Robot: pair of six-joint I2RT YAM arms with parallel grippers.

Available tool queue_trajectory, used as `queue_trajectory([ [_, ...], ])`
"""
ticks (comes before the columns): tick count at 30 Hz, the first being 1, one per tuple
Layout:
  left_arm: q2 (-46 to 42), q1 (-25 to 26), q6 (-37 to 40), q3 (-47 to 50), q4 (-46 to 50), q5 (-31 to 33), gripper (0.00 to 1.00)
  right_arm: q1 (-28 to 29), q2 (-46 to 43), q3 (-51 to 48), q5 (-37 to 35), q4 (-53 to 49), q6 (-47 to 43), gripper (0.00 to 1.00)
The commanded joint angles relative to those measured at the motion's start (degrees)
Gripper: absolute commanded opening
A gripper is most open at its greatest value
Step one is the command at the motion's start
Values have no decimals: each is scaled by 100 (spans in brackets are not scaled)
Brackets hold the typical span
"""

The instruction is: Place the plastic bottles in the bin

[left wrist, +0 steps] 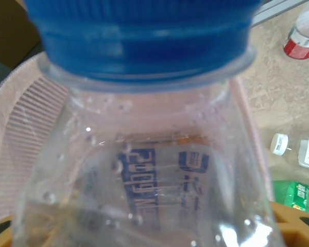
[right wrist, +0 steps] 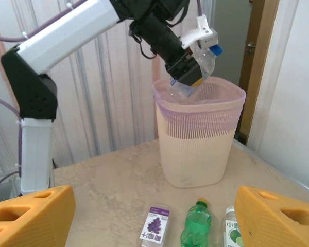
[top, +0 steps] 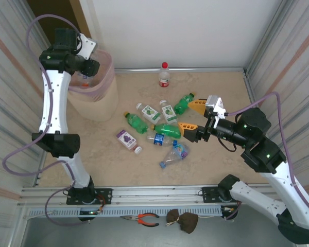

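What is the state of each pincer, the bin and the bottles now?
left pincer, shut on the blue-capped bottle over the bin
blue-capped bottle, held tilted, cap up
right pincer, open and empty
bin, upright
red-capped bottle, standing upright
green bottles, lying on the table

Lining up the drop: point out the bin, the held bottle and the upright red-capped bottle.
bin [right wrist: 195,154]: right wrist view, front wall.
held bottle [left wrist: 144,41]: left wrist view, blue cap.
upright red-capped bottle [top: 164,76]: top external view, body.
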State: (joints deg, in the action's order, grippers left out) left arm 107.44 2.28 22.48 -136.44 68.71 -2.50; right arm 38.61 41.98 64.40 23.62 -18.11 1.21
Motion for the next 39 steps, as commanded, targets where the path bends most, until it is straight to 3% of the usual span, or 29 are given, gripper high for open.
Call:
queue_trajectory([
  [1,336,-186,-81,-441,379,-313,54,31,-66,138,-12,16,-6,80],
  [6,878,-411,-341,-867,891,-910,54,28,-66,116,-51,18,-8,80],
  [18,1778,-444,-490,-845,1564,-1842,53,32,-56,100,-48,24,37,79],
  [30,2380,-444,-504,-432,1673,-2230,52,26,-100,11,-91,34,21,79],
  [39,2747,-422,-579,-282,1565,-2090,58,28,-146,-33,-133,25,14,79],
])
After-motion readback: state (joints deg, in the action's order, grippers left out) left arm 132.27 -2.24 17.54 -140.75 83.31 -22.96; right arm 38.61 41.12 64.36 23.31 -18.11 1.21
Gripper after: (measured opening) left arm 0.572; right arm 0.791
